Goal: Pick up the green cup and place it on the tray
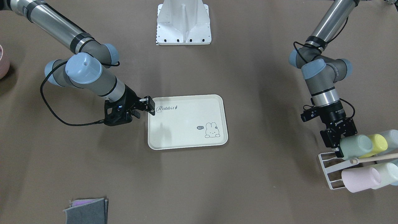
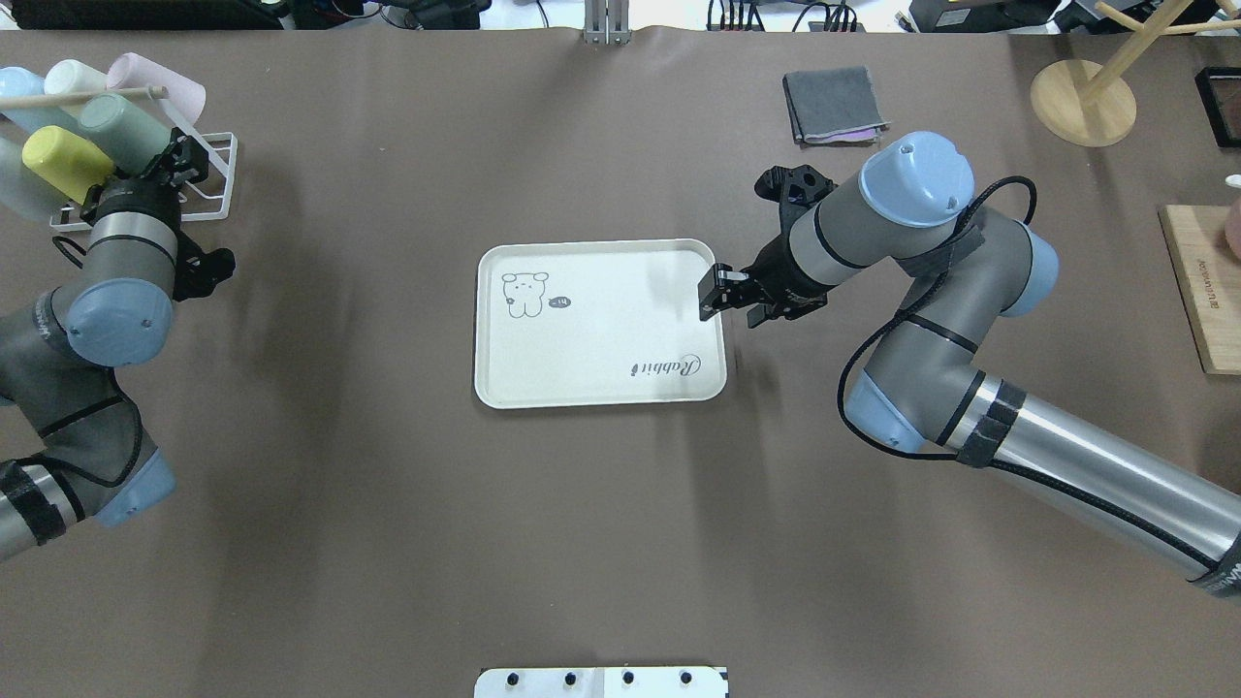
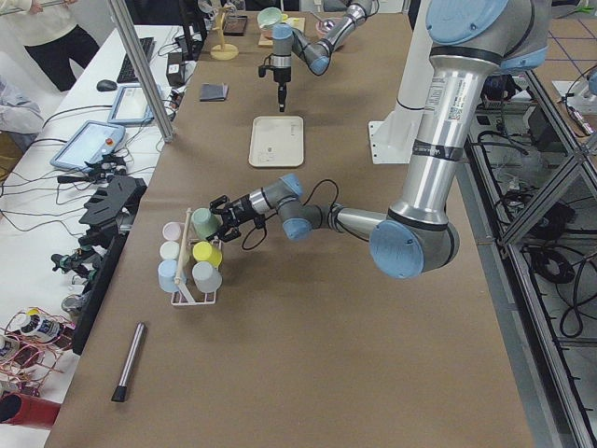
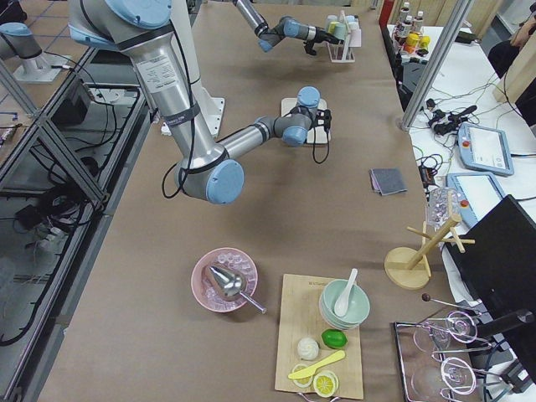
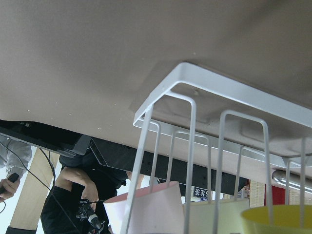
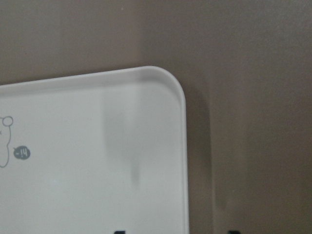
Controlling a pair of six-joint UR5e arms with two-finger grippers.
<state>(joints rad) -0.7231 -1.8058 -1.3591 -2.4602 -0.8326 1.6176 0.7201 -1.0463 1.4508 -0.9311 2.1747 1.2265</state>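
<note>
The green cup [image 1: 356, 146] stands upside down in the white wire rack [image 1: 325, 165], next to a yellow cup [image 1: 377, 144]; it also shows in the overhead view [image 2: 121, 131]. My left gripper [image 1: 337, 146] is at the cup's near side, fingers open, and it also shows from overhead [image 2: 179, 155]. The left wrist view shows rack wires and other cups. The cream tray [image 1: 186, 124] lies flat mid-table with nothing on it. My right gripper [image 1: 151, 105] is open and empty, hovering over the tray's corner beside the "Rabbit" script [image 2: 711, 294].
The rack also holds a pink cup [image 1: 360, 180], a pale mint cup [image 1: 385, 174] and a pale blue one. A folded grey cloth [image 2: 834, 102], a wooden stand [image 2: 1081, 102] and a wooden board [image 2: 1202, 291] are on the right arm's side.
</note>
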